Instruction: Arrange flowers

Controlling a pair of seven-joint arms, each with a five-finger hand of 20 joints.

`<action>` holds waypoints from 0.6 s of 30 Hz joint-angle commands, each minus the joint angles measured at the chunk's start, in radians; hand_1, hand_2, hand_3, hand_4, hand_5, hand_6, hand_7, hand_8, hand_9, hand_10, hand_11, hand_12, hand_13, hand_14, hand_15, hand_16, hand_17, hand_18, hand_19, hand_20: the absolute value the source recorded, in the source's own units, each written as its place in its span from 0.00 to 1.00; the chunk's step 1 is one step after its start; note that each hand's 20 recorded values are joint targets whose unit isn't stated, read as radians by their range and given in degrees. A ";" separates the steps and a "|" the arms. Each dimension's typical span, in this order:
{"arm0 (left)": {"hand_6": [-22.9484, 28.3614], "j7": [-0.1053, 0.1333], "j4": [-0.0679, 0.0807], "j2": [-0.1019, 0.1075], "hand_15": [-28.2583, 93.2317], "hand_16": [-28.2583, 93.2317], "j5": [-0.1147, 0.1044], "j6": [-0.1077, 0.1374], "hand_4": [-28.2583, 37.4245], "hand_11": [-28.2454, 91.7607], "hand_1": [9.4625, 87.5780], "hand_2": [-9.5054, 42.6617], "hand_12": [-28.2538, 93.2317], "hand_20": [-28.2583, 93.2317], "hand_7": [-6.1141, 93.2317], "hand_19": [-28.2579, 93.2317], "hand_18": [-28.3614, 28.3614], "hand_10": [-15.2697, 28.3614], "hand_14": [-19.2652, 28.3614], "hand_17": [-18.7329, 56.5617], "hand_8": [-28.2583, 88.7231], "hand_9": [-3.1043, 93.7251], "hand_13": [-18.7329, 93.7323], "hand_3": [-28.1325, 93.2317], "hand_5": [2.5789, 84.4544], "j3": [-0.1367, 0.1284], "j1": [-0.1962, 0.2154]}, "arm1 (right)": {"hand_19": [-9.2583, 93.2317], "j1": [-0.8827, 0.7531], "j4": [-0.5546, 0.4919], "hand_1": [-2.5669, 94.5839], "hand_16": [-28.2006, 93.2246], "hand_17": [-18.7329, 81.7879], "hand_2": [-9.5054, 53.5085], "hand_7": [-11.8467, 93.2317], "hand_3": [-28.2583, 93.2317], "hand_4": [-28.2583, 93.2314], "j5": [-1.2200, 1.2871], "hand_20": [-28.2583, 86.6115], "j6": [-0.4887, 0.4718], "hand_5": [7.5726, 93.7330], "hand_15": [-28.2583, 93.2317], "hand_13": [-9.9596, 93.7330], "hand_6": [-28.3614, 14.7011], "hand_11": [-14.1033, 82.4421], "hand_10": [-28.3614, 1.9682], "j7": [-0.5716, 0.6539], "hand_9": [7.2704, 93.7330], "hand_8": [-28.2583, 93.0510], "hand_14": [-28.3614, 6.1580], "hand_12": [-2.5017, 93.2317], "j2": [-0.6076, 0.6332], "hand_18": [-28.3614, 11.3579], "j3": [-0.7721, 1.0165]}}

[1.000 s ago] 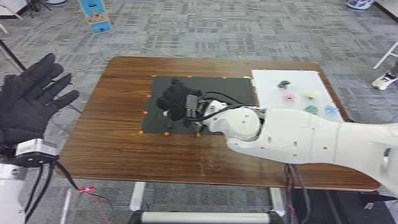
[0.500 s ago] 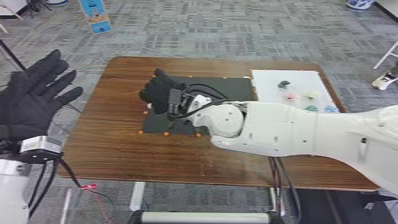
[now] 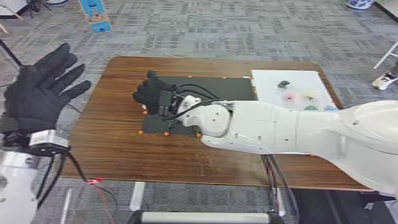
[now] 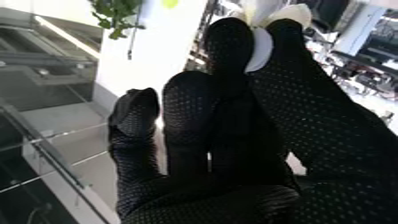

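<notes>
White-petaled flower [image 4: 261, 49] is poking from the fingertips of the right hand [image 3: 151, 93], which is pinching it; a black mat [image 3: 222, 87] is lying beneath that hand, and the left hand [image 3: 37, 97], well apart, is resting open.

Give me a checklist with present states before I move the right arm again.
1. White petal-like piece pinched by right hand: ok.
2. Right hand wholly over dark mat: not ok, it overhangs the left edge.
3. Surface beneath that hand: dark mat and wooden table.
4. Left hand away from the mat: ok.
5. Pink piece and yellow piece on white board: ok.
</notes>
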 commanded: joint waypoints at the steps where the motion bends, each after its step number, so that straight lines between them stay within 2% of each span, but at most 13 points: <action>1: 0.49 0.004 0.008 0.011 0.32 0.28 0.002 -0.004 0.00 0.34 0.18 0.03 0.37 0.30 0.22 0.55 0.89 0.57 0.68 0.10 0.17 0.26 0.32 0.74 0.30 0.015 -0.027 | 0.89 -0.010 0.024 0.56 0.62 0.47 0.00 0.49 0.87 0.00 -0.030 0.75 -0.040 0.82 0.82 0.68 0.81 0.40 0.76 0.017 0.82 0.18 0.67 0.57 -0.020 0.23 0.015; 7: 0.49 0.001 0.012 0.012 0.32 0.28 0.001 -0.009 0.00 0.33 0.18 0.02 0.37 0.30 0.22 0.55 0.89 0.57 0.68 0.10 0.17 0.26 0.32 0.74 0.30 0.020 -0.035 | 0.88 -0.024 -0.001 0.54 0.61 0.46 0.00 0.46 0.87 0.00 -0.056 0.75 -0.127 0.78 0.82 0.66 0.82 0.38 0.76 0.021 0.79 0.18 0.67 0.57 -0.002 0.24 0.043; 11: 0.49 0.003 0.011 0.010 0.32 0.28 0.001 -0.005 0.00 0.34 0.18 0.03 0.37 0.30 0.22 0.55 0.89 0.57 0.68 0.10 0.17 0.26 0.32 0.74 0.30 0.017 -0.032 | 0.88 -0.034 -0.004 0.53 0.59 0.45 0.00 0.46 0.82 0.00 -0.060 0.75 -0.172 0.74 0.83 0.65 0.81 0.35 0.76 0.010 0.77 0.18 0.65 0.56 0.003 0.24 0.061; 15: 0.49 0.005 0.012 0.011 0.32 0.28 0.002 -0.006 0.00 0.34 0.18 0.03 0.37 0.30 0.22 0.55 0.89 0.57 0.68 0.10 0.17 0.26 0.33 0.74 0.30 0.018 -0.034 | 0.87 -0.030 -0.005 0.52 0.56 0.44 0.00 0.47 0.81 0.00 -0.060 0.75 -0.181 0.70 0.85 0.63 0.81 0.34 0.76 0.012 0.76 0.17 0.63 0.55 0.006 0.24 0.054; 18: 0.49 0.004 0.012 0.009 0.32 0.28 0.001 -0.004 0.00 0.33 0.18 0.03 0.37 0.30 0.22 0.55 0.89 0.57 0.68 0.10 0.17 0.26 0.32 0.74 0.30 0.020 -0.035 | 0.87 -0.035 -0.005 0.51 0.54 0.43 0.00 0.47 0.81 0.00 -0.065 0.76 -0.187 0.68 0.86 0.63 0.80 0.39 0.75 0.007 0.73 0.17 0.63 0.50 0.006 0.24 0.064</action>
